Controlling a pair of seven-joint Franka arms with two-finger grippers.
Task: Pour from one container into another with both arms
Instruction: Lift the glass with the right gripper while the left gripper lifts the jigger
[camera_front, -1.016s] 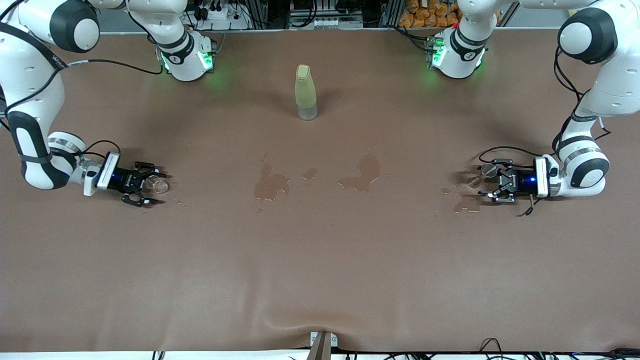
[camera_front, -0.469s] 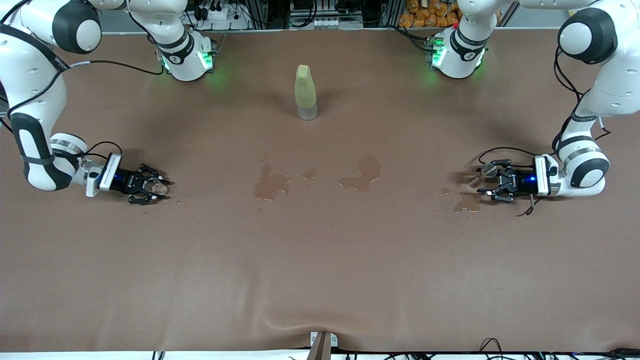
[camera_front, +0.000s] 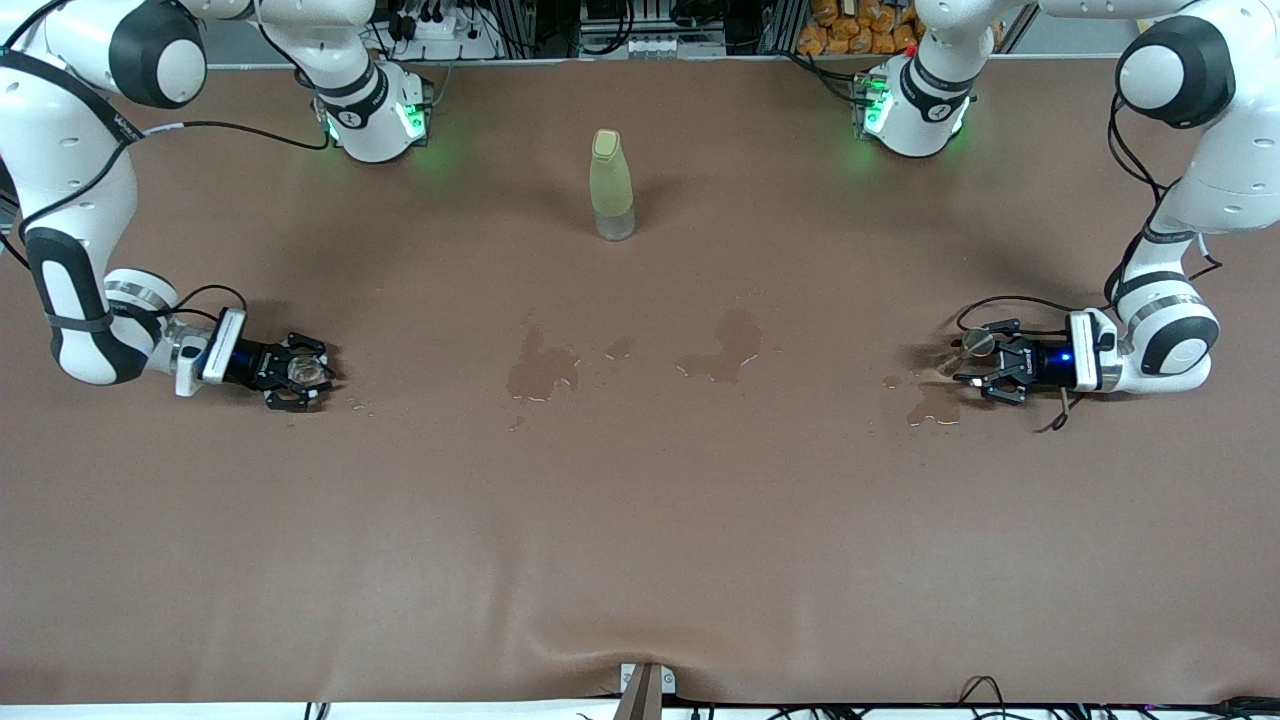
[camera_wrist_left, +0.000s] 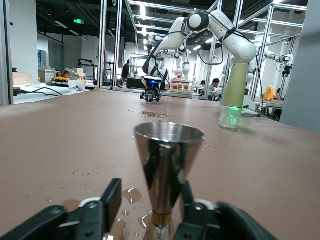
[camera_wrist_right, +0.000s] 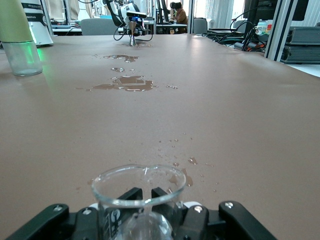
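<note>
The right pincer (camera_front: 300, 372) sits low at its arm's end of the worktop (camera_front: 640, 520), clamped around a clear beaker (camera_wrist_right: 134, 192). At the left arm's end, the left pincer (camera_front: 985, 372) has its fingers (camera_wrist_left: 111, 197) around a steel jigger (camera_wrist_left: 167, 175), whether gripping, I cannot tell. A bottle (camera_front: 611, 185) stands upright between the bases.

Bottle (camera_front: 612, 185) stands on the table (camera_front: 640, 520), between the arm bases – puddles (camera_front: 640, 362) lie nearer the front camera, midway between both ends.
</note>
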